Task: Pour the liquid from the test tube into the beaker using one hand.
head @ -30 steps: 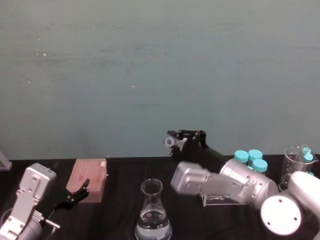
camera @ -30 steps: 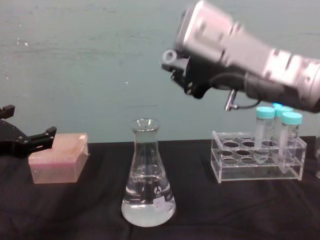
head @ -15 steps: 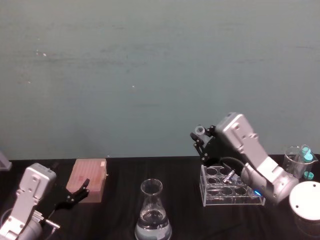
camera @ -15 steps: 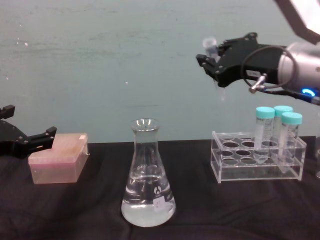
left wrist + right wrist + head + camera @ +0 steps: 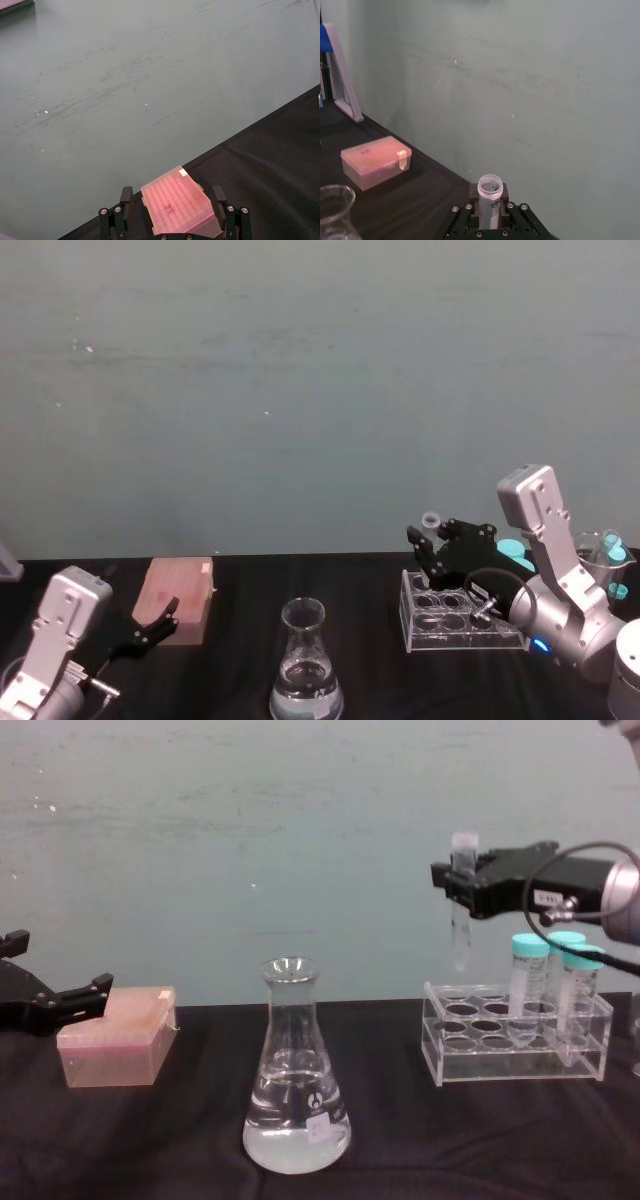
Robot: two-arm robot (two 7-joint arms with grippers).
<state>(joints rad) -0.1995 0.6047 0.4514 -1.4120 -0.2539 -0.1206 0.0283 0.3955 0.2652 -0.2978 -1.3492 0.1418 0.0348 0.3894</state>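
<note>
The test tube is a short clear tube with an open top. It hangs upright above the left end of the clear rack. My right gripper is shut on its upper part. In the right wrist view the tube's open mouth sticks up between the black fingers. The beaker, a clear conical flask with liquid in its base, stands on the black table to the left of the tube and below it, also seen as the flask in the head view. My left gripper rests open beside a pink box.
The pink lidded box sits at the left of the table. Tubes with teal caps stand in the rack's right end. More glassware stands at the far right. A teal wall rises behind the table.
My right arm has swung right and down, away from above the flask. The tube went from tilted to upright over the rack. The left arm has not moved.
</note>
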